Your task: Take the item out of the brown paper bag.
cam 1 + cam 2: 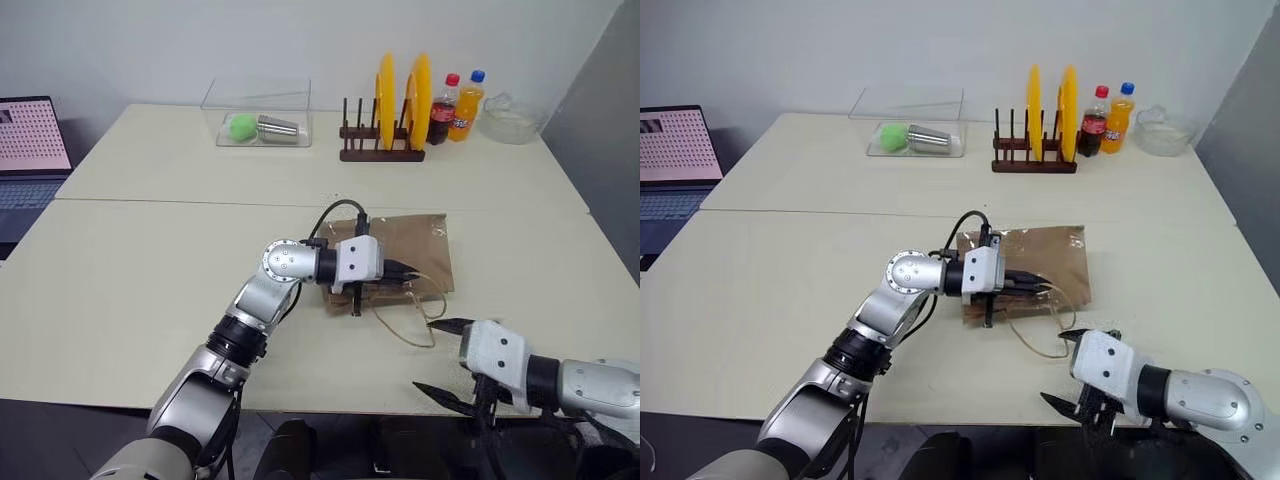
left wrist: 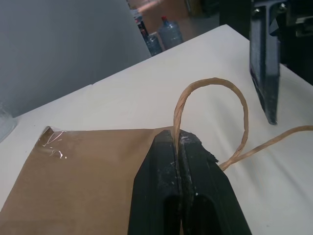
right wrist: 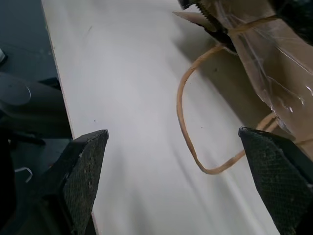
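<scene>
While my left gripper (image 1: 412, 270) is clenched on one cord handle (image 2: 210, 93) at the mouth of the brown paper bag (image 1: 418, 238), I judge the step in hand is opening the bag, approx. the beginning of the task. The bag lies flat on the table (image 1: 150, 250), near the middle. The item I cannot see; probably it is inside. To the right, my right gripper (image 1: 443, 358) hangs released, fingers wide apart, just off the table edge and near the second handle loop (image 3: 188, 127). Next move, I think: lift the handle so the mouth opens, then bring the right gripper in. No readable writing; the bottles' (image 1: 443, 108) labels at the back are too small.
</scene>
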You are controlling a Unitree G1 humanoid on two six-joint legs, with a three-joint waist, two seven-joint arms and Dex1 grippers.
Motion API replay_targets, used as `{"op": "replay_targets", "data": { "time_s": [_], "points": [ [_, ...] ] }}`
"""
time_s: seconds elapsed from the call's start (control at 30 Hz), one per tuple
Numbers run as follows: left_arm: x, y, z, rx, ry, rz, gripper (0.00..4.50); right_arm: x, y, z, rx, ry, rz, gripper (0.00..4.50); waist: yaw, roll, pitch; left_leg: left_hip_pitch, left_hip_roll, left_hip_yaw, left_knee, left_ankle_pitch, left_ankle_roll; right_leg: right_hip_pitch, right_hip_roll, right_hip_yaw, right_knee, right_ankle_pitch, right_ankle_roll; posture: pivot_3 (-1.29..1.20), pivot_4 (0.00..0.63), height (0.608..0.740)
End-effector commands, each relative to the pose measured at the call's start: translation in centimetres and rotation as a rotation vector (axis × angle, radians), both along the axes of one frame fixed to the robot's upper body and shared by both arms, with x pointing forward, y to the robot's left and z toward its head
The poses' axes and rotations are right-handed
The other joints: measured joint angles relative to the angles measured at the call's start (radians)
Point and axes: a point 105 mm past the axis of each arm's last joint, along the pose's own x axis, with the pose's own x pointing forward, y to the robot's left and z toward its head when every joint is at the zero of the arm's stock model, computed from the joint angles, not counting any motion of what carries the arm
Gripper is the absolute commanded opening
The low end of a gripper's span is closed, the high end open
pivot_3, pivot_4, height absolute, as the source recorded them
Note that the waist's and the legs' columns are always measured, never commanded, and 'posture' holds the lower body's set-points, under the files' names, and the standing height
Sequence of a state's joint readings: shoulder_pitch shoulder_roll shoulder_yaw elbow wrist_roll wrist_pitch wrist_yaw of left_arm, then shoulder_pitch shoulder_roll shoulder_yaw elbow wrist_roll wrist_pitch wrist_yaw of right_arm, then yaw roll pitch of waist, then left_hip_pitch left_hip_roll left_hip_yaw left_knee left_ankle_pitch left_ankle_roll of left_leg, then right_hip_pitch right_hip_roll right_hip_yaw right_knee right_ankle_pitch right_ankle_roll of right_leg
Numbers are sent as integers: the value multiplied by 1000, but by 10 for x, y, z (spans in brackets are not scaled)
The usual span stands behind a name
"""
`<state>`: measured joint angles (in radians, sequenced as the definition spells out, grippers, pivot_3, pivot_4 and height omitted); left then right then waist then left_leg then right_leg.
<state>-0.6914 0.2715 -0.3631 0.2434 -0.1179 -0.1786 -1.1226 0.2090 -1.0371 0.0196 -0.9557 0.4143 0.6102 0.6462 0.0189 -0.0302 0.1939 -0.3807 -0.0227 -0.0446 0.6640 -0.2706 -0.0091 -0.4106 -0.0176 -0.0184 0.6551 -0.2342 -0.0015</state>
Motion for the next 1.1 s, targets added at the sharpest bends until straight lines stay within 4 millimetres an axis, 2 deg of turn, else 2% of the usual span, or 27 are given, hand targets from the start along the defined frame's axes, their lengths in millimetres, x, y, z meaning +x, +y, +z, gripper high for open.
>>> {"op": "replay_targets", "data": {
  "time_s": [0.03,0.1,0.3,0.4,0.47,0.63,0.83,1.0,1.1],
  "points": [
    [0,-3,18,-49,-43,-4,10,5,6,-8,-55,-54,60,4316,1,0,0,0,0,0,0,0,0,0,0,0,0,0,0,0,150,740],
    [1,-2,20,-50,-50,3,0,14,4,-14,-74,-75,39,3885,1,0,0,0,0,0,0,0,0,0,0,0,0,0,0,0,150,740],
    [6,7,23,-38,-74,31,0,23,8,-22,-80,-69,37,1677,1,0,0,0,0,-1,0,0,0,0,0,0,0,0,0,0,150,740],
    [13,12,34,-60,-60,68,0,24,12,-25,-87,-63,52,527,1,0,0,0,0,-1,0,0,0,0,0,-1,0,0,0,0,150,740],
    [21,14,47,-97,-46,110,0,24,14,-26,-88,-60,59,11,1,0,0,0,0,-1,0,0,0,0,0,-1,0,0,0,0,150,740],
    [45,18,89,-188,-85,238,0,24,16,-33,-119,-51,79,11,2,0,0,-1,0,-2,0,0,0,0,0,-2,0,0,0,0,150,740],
    [60,23,121,-271,-50,321,0,24,15,-38,-150,-44,88,11,1,0,0,-1,0,-3,0,0,0,0,0,-2,0,0,1,0,150,740],
    [67,28,131,-286,-66,346,0,24,15,-40,-159,-43,89,11,1,0,0,-1,-1,-2,1,0,0,0,-1,-1,0,0,1,0,150,740],
    [69,31,134,-301,-58,343,0,30,20,-30,-118,-92,83,11,0,0,0,-1,-1,-2,1,1,-1,0,-1,-2,0,0,1,0,150,740]
  ]
}}
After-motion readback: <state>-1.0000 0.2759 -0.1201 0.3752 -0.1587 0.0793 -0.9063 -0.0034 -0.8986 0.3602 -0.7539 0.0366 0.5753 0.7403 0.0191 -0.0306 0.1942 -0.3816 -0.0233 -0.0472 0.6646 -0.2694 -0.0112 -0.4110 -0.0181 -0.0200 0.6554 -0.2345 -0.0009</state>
